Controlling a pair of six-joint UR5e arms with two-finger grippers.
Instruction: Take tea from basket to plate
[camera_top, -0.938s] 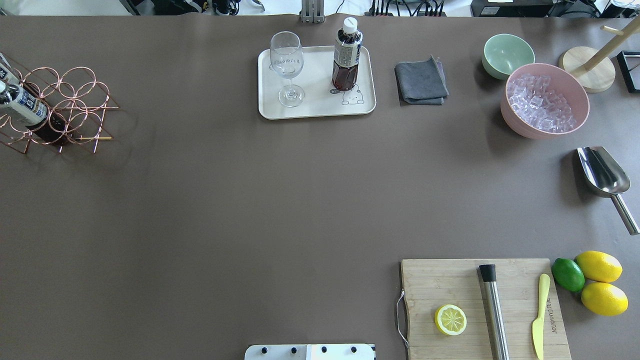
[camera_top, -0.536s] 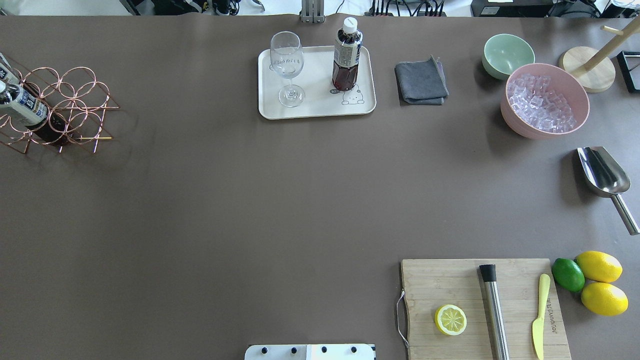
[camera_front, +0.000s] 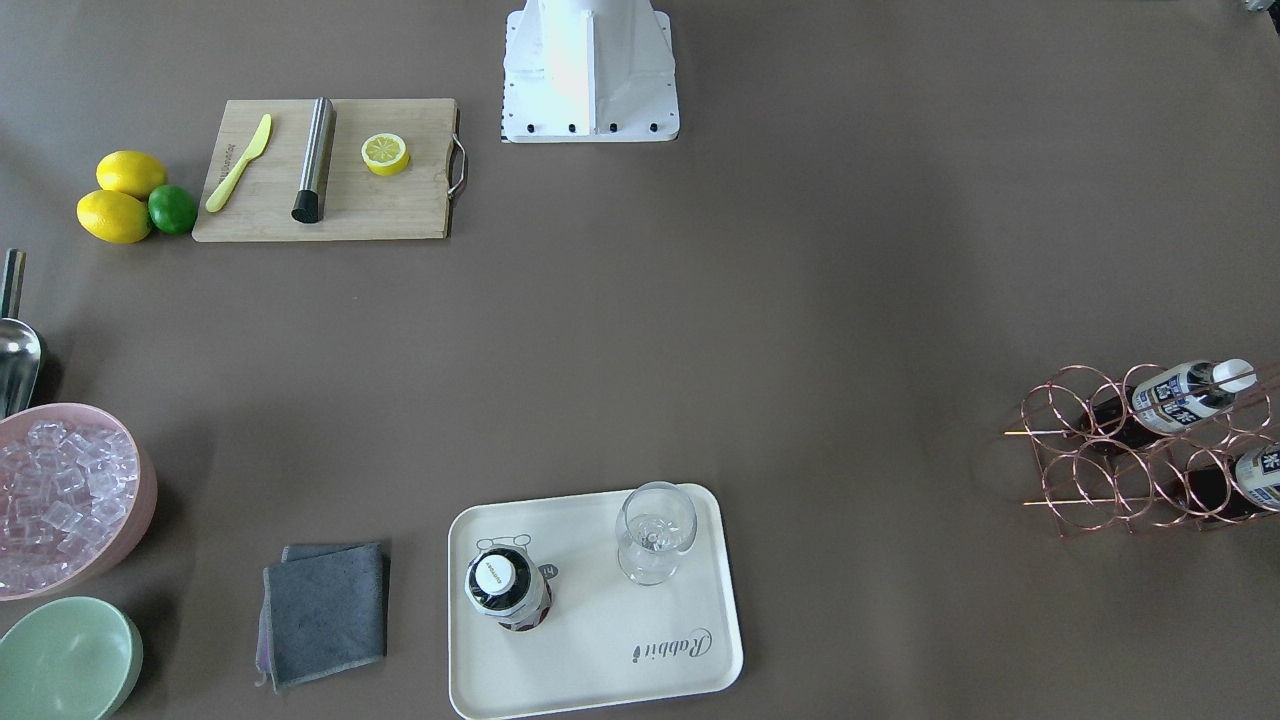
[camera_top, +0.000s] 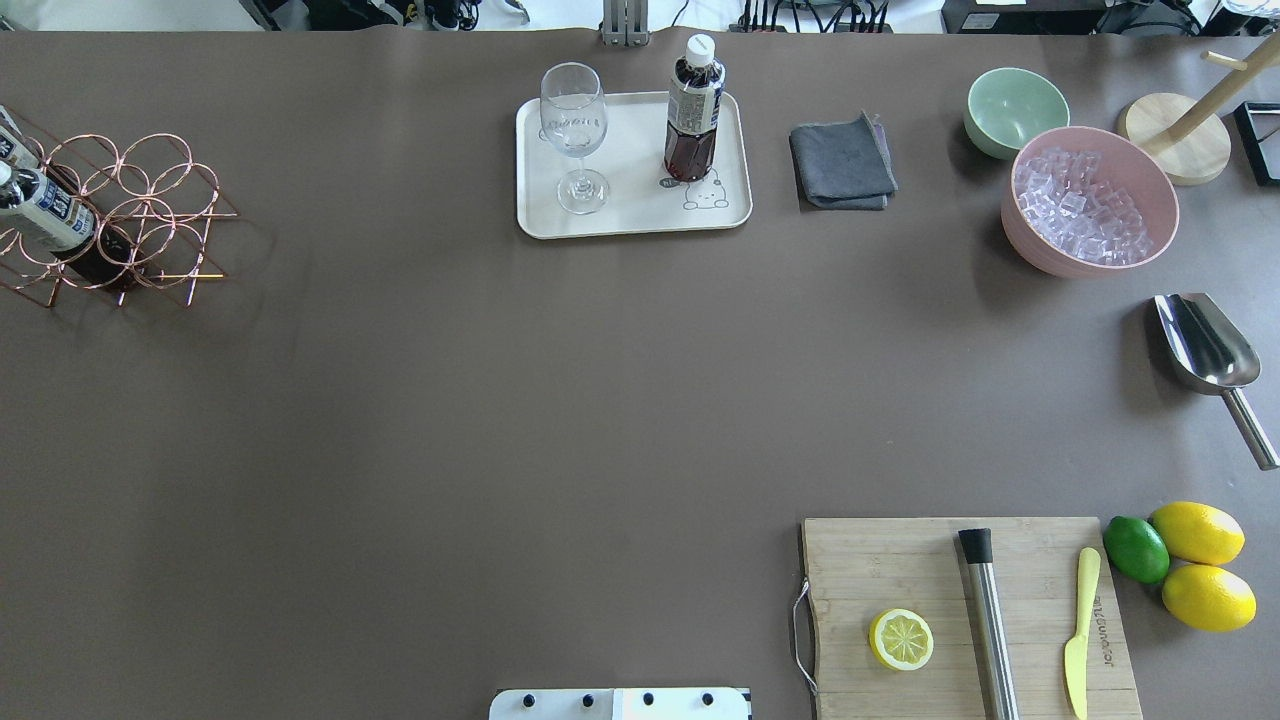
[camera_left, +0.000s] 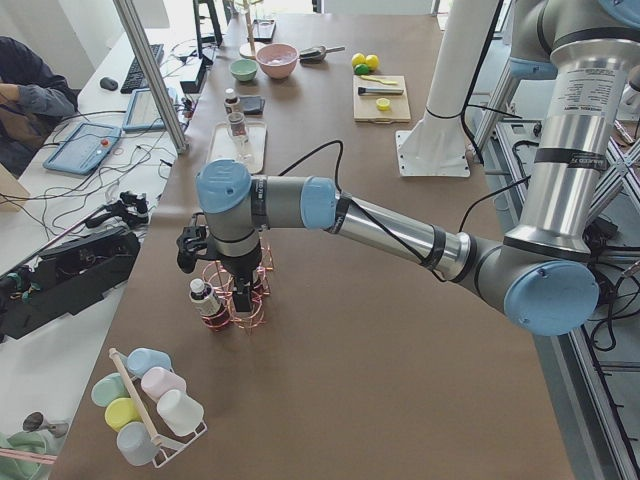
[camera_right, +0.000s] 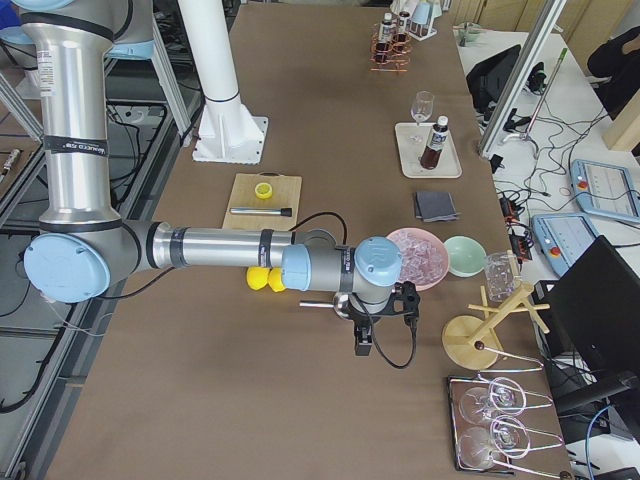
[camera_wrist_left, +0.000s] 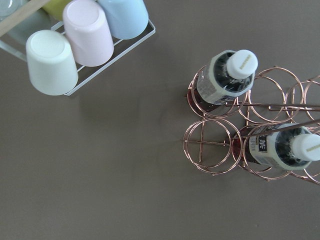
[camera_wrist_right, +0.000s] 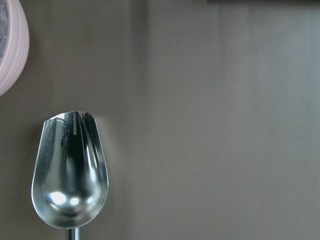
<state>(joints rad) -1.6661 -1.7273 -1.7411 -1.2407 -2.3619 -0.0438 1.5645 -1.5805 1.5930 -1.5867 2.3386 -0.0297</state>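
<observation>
One tea bottle (camera_top: 694, 110) stands upright on the cream plate (camera_top: 630, 218), beside the bear drawing; it also shows in the front view (camera_front: 507, 590) on the plate (camera_front: 600, 665). Two more tea bottles (camera_wrist_left: 227, 77) (camera_wrist_left: 285, 147) sit in the copper wire basket (camera_wrist_left: 210, 145) at the table's far left (camera_top: 150, 215). My left gripper (camera_left: 242, 297) hangs over the basket, seen only in the left side view; I cannot tell if it is open or shut. My right gripper (camera_right: 362, 340) hangs near the ice bowl, above the scoop; its state cannot be told either.
A wine glass (camera_top: 574, 135) stands on the plate. A grey cloth (camera_top: 842, 165), mint bowl (camera_top: 1015, 108), pink ice bowl (camera_top: 1090, 200) and metal scoop (camera_top: 1205, 345) lie to the right. A cutting board (camera_top: 965, 615) with half lemon is front right. A cup rack (camera_wrist_left: 80, 42) stands beside the basket.
</observation>
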